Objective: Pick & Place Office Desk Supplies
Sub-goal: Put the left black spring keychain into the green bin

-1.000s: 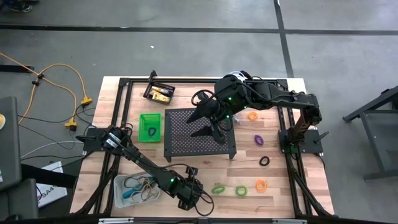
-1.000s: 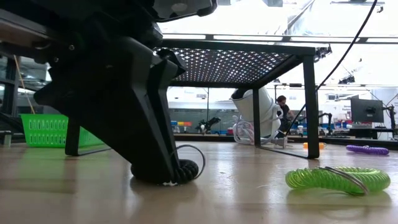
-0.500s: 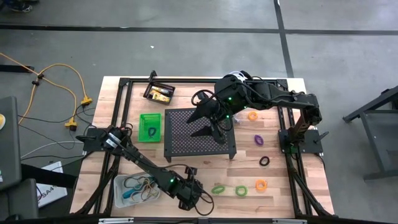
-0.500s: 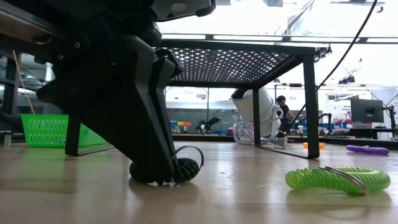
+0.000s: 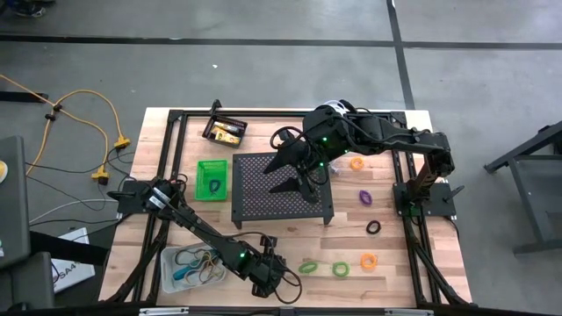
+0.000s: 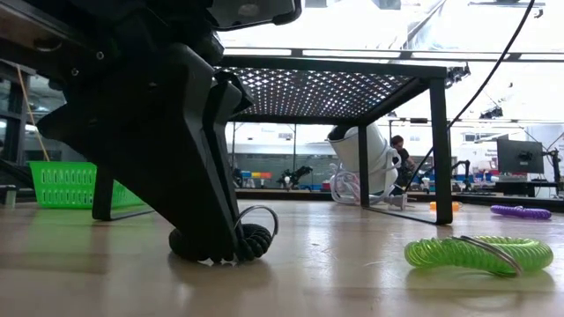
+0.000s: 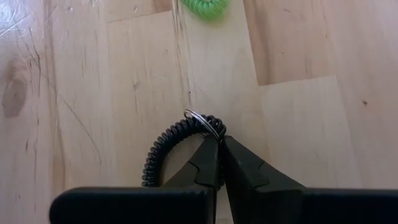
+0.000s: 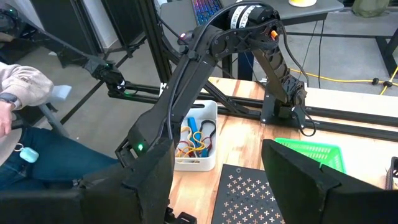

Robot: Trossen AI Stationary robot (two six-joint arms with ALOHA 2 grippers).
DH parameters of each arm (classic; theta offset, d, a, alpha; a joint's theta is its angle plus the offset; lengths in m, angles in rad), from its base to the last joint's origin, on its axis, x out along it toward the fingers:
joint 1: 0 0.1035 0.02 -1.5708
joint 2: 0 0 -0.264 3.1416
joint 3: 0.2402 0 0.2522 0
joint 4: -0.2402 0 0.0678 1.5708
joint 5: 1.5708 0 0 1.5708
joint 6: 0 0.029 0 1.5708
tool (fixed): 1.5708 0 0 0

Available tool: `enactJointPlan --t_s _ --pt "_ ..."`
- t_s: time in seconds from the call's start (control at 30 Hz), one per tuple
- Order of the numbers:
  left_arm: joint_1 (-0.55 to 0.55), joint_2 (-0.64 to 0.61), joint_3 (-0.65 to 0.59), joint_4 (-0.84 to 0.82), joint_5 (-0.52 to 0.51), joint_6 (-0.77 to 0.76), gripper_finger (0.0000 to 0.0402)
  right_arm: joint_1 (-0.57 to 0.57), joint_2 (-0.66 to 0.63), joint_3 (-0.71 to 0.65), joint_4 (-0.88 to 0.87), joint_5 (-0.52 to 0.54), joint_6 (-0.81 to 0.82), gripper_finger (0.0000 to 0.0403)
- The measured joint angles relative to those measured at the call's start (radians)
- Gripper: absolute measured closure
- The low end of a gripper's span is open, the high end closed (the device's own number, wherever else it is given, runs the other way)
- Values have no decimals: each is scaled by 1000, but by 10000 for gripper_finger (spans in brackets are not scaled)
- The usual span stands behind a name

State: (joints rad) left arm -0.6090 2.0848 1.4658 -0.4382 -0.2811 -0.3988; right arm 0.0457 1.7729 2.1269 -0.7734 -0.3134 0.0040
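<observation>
Black coil loop (image 7: 166,148) sits on the wood at the left gripper (image 7: 219,146) tips, its metal ring pinched between the closed fingers (image 7: 244,171), near the table's front edge. Green loop (image 7: 205,7) lies just ahead. Right gripper (image 5: 294,169) hovers part open over the stand (image 5: 263,206).

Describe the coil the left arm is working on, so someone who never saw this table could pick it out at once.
Start at the big black perforated stand in the middle of the table, then look to the table's near edge, just past the clear bin. There the left tool is shut on the black coil with a small metal ring. The other coils in that row, like the green coil, are brightly coloured.
</observation>
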Motion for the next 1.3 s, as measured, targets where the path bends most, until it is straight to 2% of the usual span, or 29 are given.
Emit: enactJointPlan --t_s 0.23,0.77,1.07,1.3 --pt "-1 -32 -2 10 -6 -3 395 0 0 0 0 0 0 172" --pt "-38 -169 -2 14 -116 -2 395 0 0 0 0 0 0 172" --pt "-86 -259 -1 -53 -220 -1 395 0 0 0 0 0 0 172" --pt "-119 -308 -2 -118 -224 -36 395 0 0 0 0 0 0 172"
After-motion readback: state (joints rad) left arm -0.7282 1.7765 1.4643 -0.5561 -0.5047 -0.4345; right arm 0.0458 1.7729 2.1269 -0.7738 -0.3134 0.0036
